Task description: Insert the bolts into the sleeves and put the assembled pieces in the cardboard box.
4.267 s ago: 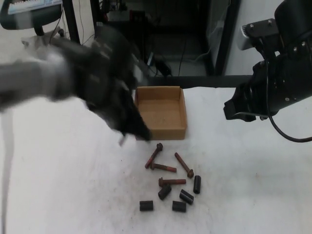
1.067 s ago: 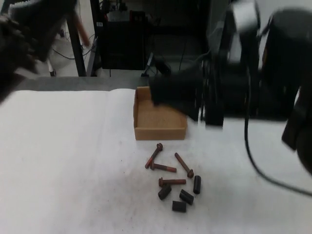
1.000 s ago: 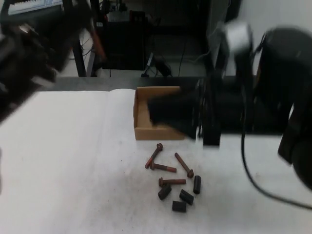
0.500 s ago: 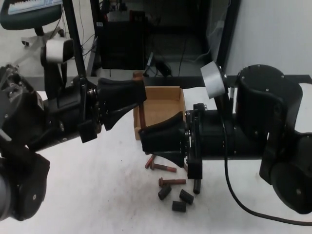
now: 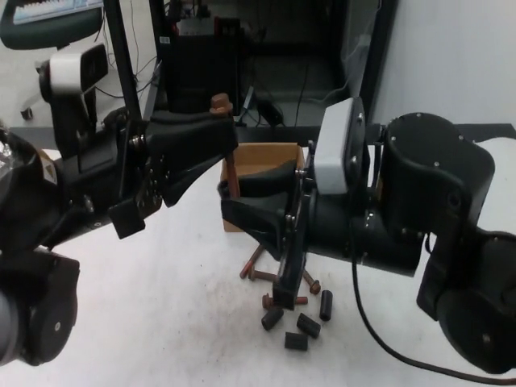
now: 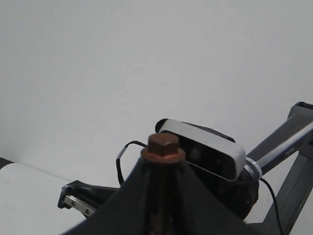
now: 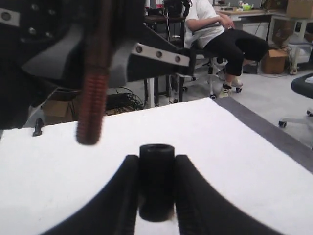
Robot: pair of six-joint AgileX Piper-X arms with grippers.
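Bright, even indoor light casts soft shadows.

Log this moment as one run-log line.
left gripper: shut on rusty threaded metal bolt | right gripper: shut on black cylindrical sleeve | bolt not yet in sleeve

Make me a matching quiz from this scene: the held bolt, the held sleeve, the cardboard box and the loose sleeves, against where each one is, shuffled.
Things:
1. held bolt
2. held sleeve
3. cardboard box
4. loose sleeves

Places:
A. lying on the bench by the loose bolts
B. clamped in the right gripper
C. clamped in the left gripper
D. on the bench, partly hidden behind both grippers

Pairs: 1-C, 2-B, 3-D, 4-A
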